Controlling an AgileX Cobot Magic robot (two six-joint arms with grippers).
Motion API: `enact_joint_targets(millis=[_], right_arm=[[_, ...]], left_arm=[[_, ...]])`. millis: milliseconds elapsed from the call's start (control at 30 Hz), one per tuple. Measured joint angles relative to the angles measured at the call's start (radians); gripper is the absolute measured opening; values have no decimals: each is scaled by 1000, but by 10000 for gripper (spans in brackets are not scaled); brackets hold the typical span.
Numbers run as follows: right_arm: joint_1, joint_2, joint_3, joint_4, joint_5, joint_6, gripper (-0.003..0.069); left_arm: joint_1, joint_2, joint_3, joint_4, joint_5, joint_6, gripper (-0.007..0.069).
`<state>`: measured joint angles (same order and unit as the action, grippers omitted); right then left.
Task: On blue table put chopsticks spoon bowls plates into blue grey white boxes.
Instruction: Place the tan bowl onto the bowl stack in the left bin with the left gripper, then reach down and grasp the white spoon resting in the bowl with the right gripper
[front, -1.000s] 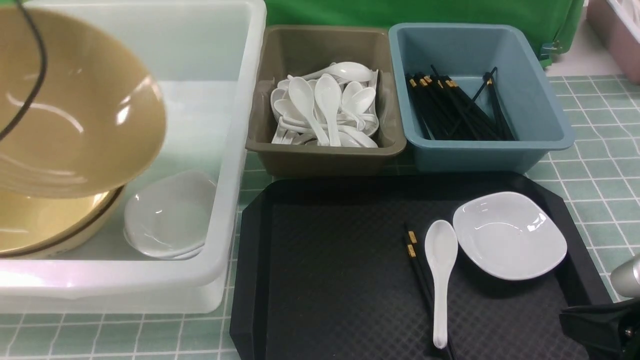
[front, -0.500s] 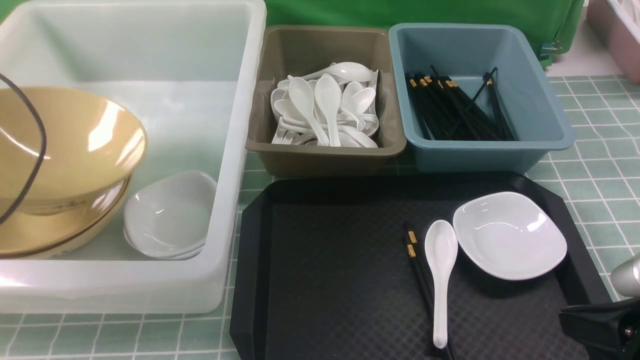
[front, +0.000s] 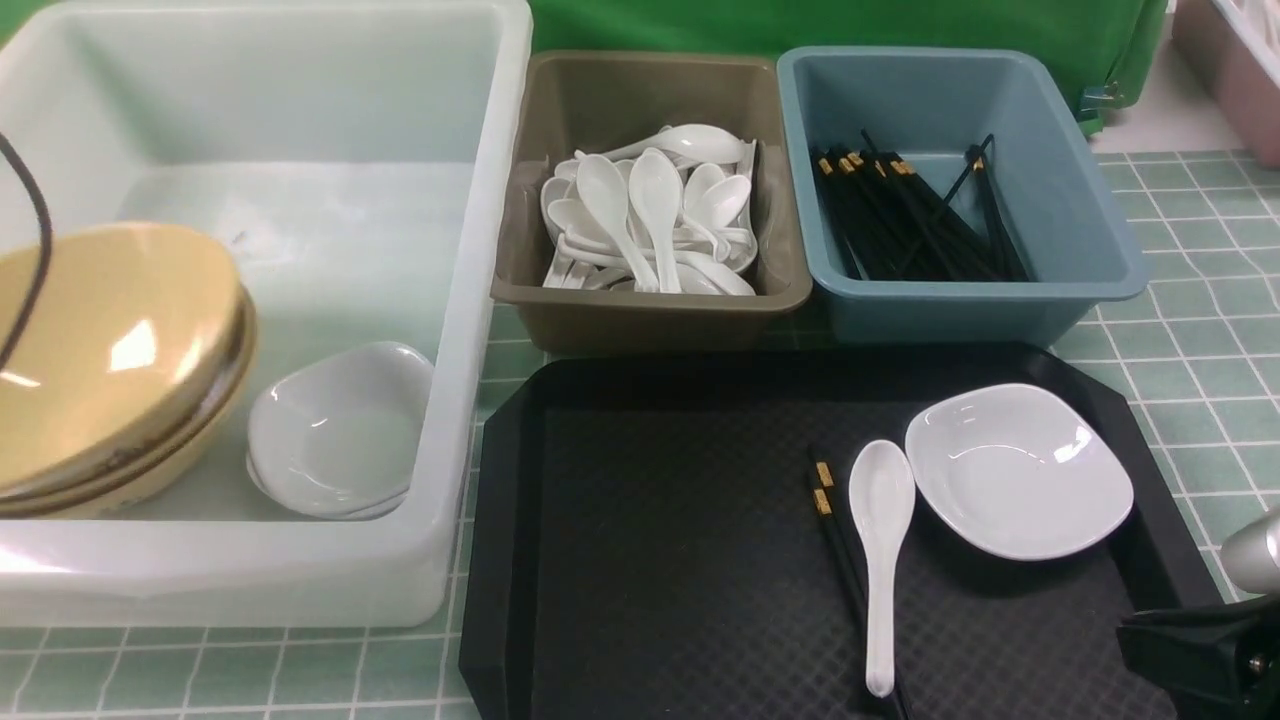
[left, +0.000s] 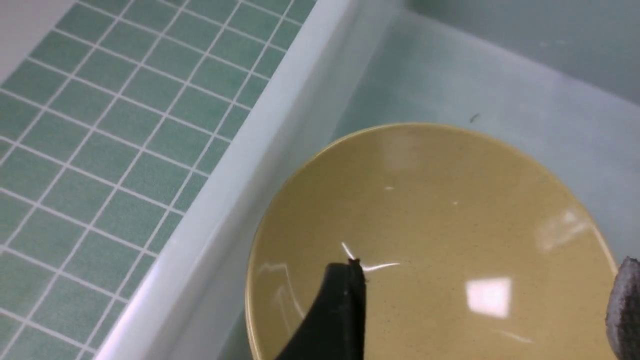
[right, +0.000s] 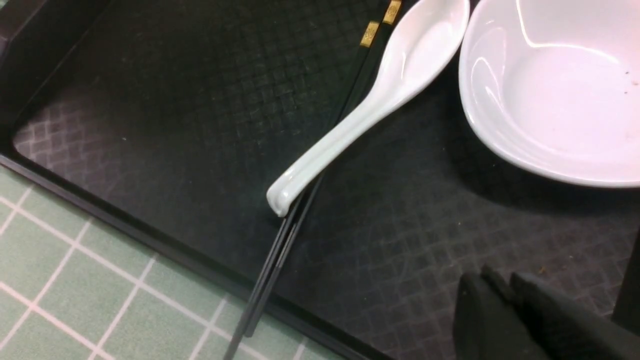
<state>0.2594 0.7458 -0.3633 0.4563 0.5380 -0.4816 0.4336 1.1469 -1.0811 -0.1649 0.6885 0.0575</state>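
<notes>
since the earlier frame the top bowl has come down out of the air and now lies tilted on the stack of bowls, at the left end of the white box, beside the small plates. my left gripper stands over it with fingers wide apart, holding nothing. i judge the first risk is here: the top bowl leans, so a finger may catch its rim and drag it when i lift out. further right, the grey box holds other spoons and the blue box holds black sticks. on the black tray the pair of chopsticks, the spoon and one plate still wait. the spoon handle lies over the pair of chopsticks, so pulling them first may flip the spoon. my right gripper hovers at the tray corner, fingers almost together, empty
</notes>
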Motion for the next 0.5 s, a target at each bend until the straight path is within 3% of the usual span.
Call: enact_joint_targets(millis=[100, 233, 367, 500], right_arm=[[0, 0, 0, 0, 22, 19, 99], [0, 17, -12, 0, 94, 81, 112], [0, 96, -77, 0, 179, 129, 169], [0, 208, -142, 34, 198, 145, 273]], left_arm=[[-26, -84, 0, -53, 20, 15, 568], [-111, -211, 0, -149, 24, 126, 463], [-250, -350, 19, -301, 25, 308, 283], [-345, -458, 96, -391, 33, 460, 109]])
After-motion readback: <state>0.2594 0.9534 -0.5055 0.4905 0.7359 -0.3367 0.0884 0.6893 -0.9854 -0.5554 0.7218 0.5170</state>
